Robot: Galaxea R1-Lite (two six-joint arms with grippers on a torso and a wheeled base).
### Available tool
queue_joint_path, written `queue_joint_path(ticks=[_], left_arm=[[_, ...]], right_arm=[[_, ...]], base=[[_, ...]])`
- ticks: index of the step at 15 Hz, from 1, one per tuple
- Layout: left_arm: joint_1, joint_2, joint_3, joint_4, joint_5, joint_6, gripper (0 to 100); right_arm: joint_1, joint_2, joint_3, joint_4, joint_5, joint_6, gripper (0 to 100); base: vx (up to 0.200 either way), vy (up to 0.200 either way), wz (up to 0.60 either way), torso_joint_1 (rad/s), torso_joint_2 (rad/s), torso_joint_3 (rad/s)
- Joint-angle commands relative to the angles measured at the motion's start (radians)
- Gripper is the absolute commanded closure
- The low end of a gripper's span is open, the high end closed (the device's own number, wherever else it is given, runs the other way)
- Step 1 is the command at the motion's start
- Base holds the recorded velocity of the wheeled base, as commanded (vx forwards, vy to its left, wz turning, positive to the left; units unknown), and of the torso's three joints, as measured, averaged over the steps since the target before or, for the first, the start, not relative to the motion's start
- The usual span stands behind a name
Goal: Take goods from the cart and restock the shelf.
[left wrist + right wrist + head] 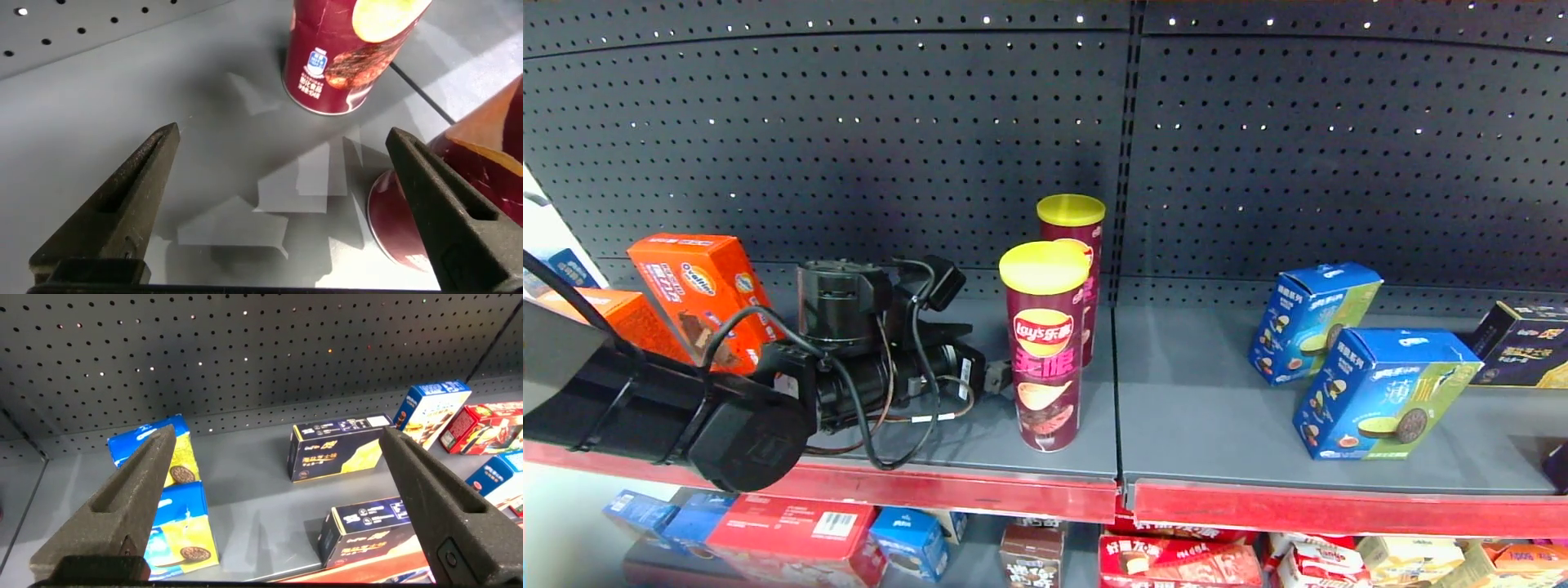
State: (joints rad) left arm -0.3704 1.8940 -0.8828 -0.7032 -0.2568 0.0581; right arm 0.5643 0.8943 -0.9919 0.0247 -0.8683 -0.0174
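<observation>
Nearby, chip cans (pixel 1045 351) beside left gripper (pixel 282 139), orange boxes (pixel 698 286) farther left

Front can (pixel 1045 343) hides much of rear can (pixel 1072 224).

The grey shelf (pixel 1201 408), red along its front lip, carries two orange boxes (pixel 698 290) at its left end. In the middle stand two yellow-lidded maroon cans, the front can (pixel 1045 343) just ahead of the rear can (pixel 1072 229). Two blue boxes (pixel 1380 392) stand further right, with a dark box (pixel 1523 343) beyond them.
</observation>
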Motion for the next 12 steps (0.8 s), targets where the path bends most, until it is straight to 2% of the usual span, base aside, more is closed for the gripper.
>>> queue_joint_path(ticks=[1, 9, 12], left_arm=[[-0.002, 0.013, -0.007, -0.001, 0.001, 0.0, 0], [-0.013, 0.014, -0.012, -0.001, 0.001, 0.0, 0], [-0.016, 0.023, -0.018, -0.001, 0.004, -0.009, 0]], right_arm=[[0.0, 0.002, 0.001, 0.001, 0.0, 0.001, 0], [0.0, 0.005, 0.001, 0.0, 0.0, 0.001, 0], [0.0, 0.005, 0.001, 0.0, 0.0, 0.001, 0]], base=[[0.0, 0.0, 0.0, 0.0, 0.0, 0.0], [0.0, 0.0, 0.0, 0.0, 0.0, 0.0], [0.0, 0.0, 0.0, 0.0, 0.0, 0.0]])
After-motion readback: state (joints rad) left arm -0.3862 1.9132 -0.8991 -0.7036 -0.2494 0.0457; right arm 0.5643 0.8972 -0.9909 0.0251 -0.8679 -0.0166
